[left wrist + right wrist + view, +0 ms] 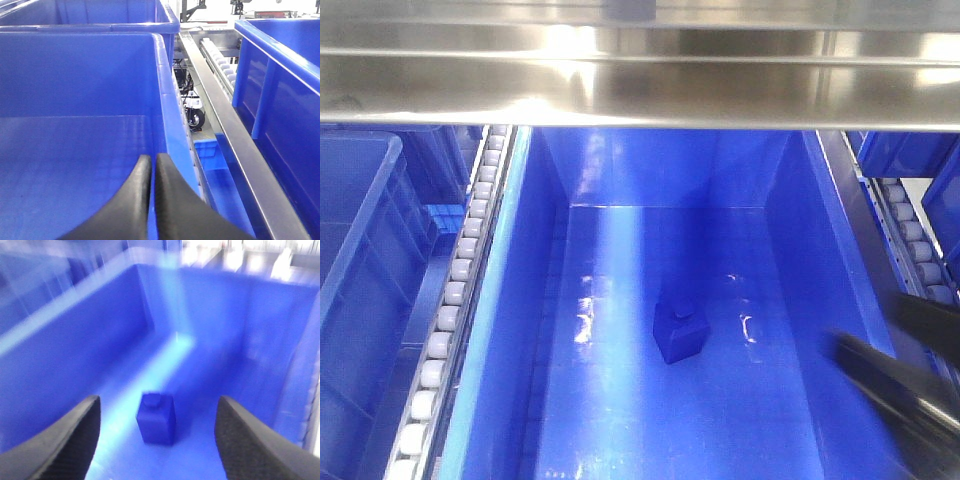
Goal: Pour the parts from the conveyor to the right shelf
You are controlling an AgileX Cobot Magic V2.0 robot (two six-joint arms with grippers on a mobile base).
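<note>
A small blue block [680,333] with a stud on top stands on the floor of a large blue bin [800,250] on the steel shelf [640,95]. The right wrist view, which is blurred, shows the block [156,422] ahead of and below my right gripper [158,399], which is open, empty and well apart from it. In the front view the right gripper [870,325] is a dark blur at the bin's right wall. My left gripper [152,158] is shut, with nothing visible in it, over another blue bin [75,80]. Conveyor rollers are in view.
Grey roller tracks [455,290] run along both sides of the middle bin, and more blue bins [360,250] stand left and right. A steel rail [235,145] and a further bin [285,90] lie right of the left gripper. A castor wheel [195,117] shows below.
</note>
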